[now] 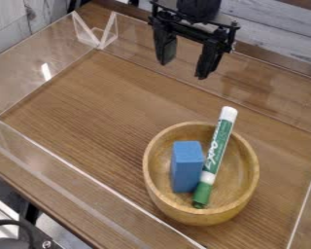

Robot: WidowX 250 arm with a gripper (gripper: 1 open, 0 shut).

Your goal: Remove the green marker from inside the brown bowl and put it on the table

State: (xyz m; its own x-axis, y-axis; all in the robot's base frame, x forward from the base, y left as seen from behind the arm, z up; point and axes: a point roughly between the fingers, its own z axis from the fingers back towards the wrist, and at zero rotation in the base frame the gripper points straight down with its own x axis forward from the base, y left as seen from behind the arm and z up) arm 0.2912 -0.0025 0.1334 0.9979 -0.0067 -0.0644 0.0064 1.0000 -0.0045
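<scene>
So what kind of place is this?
Probably a robot test bench: a wood-grain table fenced by clear walls, with an open gripper hanging well clear of a brown bowl.

Table (106, 107) is bare wood across the left and middle, wide room to pass. Acrylic walls (42, 68) fence the edges. Bowl (201, 173) fills the near right corner area; its thick rim rings the marker (213, 156) and a blue block (186, 164) just beside it. Gripper (185, 55) hangs above the far side, jaws wide apart, well clear of the bowl.
</scene>
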